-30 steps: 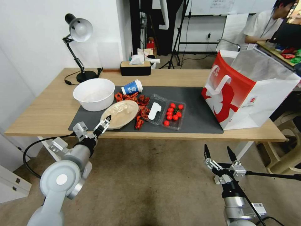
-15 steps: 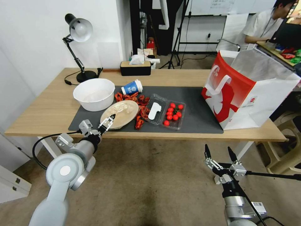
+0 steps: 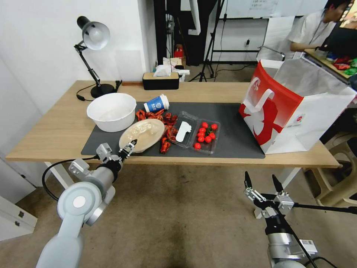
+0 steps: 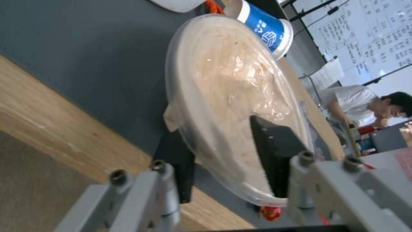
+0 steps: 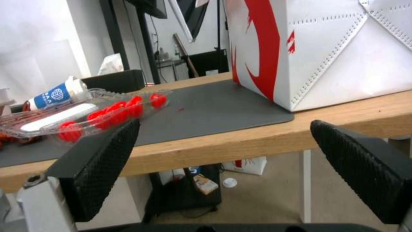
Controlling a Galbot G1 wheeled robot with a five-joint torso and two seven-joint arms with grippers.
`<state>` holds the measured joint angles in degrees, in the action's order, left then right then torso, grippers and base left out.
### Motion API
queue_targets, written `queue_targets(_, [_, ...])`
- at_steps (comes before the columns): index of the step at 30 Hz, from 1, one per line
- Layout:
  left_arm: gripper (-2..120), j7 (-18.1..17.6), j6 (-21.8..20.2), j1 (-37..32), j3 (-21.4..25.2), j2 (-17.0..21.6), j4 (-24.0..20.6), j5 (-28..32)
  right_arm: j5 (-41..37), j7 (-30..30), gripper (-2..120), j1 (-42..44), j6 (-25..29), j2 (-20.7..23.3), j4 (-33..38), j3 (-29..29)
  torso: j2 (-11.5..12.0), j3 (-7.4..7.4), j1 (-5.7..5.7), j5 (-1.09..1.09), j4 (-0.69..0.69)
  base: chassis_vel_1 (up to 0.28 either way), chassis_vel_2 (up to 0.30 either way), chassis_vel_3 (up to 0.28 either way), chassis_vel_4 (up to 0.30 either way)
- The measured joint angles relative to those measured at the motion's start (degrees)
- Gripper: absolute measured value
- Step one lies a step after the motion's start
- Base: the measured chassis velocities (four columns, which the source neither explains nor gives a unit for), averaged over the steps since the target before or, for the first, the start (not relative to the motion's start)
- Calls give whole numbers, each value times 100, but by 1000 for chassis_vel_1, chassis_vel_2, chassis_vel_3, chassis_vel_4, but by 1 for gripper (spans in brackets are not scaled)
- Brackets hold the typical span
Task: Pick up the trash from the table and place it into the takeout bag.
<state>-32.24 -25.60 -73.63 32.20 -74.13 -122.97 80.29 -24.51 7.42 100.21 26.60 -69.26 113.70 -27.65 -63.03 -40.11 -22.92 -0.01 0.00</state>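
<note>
We are viewing the left gripper (image 3: 127,148) at the table's near edge, its black fingers (image 4: 275,151) closing on the rim of the round tan lid (image 3: 141,135), one above and one beneath. The left wrist view is showing what the head view is not: the lid is shallow, translucent plastic, smeared and crinkled inside. At the lid's twelve o'clock in the head view, the blue-and-white paper cup (image 3: 156,104) is lying on its side; at three o'clock a clear plastic tray (image 3: 197,132) is holding glossy red balls, with red scraps (image 3: 166,134) between. The takeout bag (image 3: 293,108), boxy, red and white with foil lining, is standing at the table's (image 3: 59,130) right end, its top cut off in the right wrist view. The right gripper (image 3: 262,186) is hanging in front of the table's near edge, its ridged fingers (image 5: 103,161) spread wide apart around nothing.
</note>
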Motion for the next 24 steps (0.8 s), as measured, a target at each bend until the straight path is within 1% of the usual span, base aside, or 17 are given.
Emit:
queue_targets(1, [28, -3, 1, -8, 0, 9, -5, -33, 0, 0, 100, -1, 1, -2, 1, 3, 0, 0, 0, 0, 0, 0, 0, 0, 0])
queue_targets(2, [28, -3, 1, -8, 0, 9, -5, -33, 0, 0, 100, -1, 1, -2, 1, 3, 0, 0, 0, 0, 0, 0, 0, 0, 0])
queue_targets(4, [18, -8, 5, -34, 0, 20, -34, -75, 0, -16, 100, -3, 8, -8, 6, 12, 0, 0, 0, 0, 0, 0, 0, 0, 0])
queue_targets(5, [18, -8, 5, -34, 0, 20, -34, -75, 0, -16, 100, -3, 8, -8, 6, 12, 0, 0, 0, 0, 0, 0, 0, 0, 0])
queue_targets(6, [15, -6, 9, -49, 0, 25, -55, -80, 0, -24, 100, -5, 11, -13, 7, 19, 0, 0, 0, 1, 0, 0, 0, 0, 0])
queue_targets(8, [3, 27, 16, -93, 4, 42, -78, -91, -1, -36, 100, -2, 16, -31, 20, 25, 0, 0, 0, 0, 0, 0, 0, 0, 0])
queue_targets(13, [0, 167, 16, -108, 16, 92, -149, -299, 1, -45, 100, 6, 24, -40, 50, 27, 0, 0, 0, 0, 0, 0, 0, 0, 0])
queue_targets(16, [0, 438, 88, -41, 25, 228, -374, -549, 1, -47, 100, 25, 26, -40, 135, 7, 0, 1, 0, 0, 0, 0, 0, 0, 0])
queue_targets(17, [0, 438, 88, -41, 25, 228, -374, -549, 1, -47, 100, 25, 26, -40, 135, 7, 0, 1, 0, 0, 0, 0, 0, 0, 0])
queue_targets(20, [0, 838, 290, 185, -38, 471, -443, -960, 1, -48, 100, 41, 26, -40, 205, -27, 0, 1, 0, 1, 0, 0, 0, 0, 0])
queue_targets(21, [0, 838, 290, 185, -38, 471, -443, -960, 1, -48, 100, 41, 26, -40, 205, -27, 0, 1, 0, 1, 0, 0, 0, 0, 0])
queue_targets(23, [0, 1084, 584, 441, -215, 711, -356, -1216, 1, -48, 100, 57, 24, -40, 251, -44, 0, 0, 0, 1, 0, 0, 0, 0, 0])
queue_targets(24, [0, 1084, 584, 441, -215, 711, -356, -1216, 1, -48, 100, 57, 24, -40, 251, -44, 0, 0, 0, 1, 0, 0, 0, 0, 0])
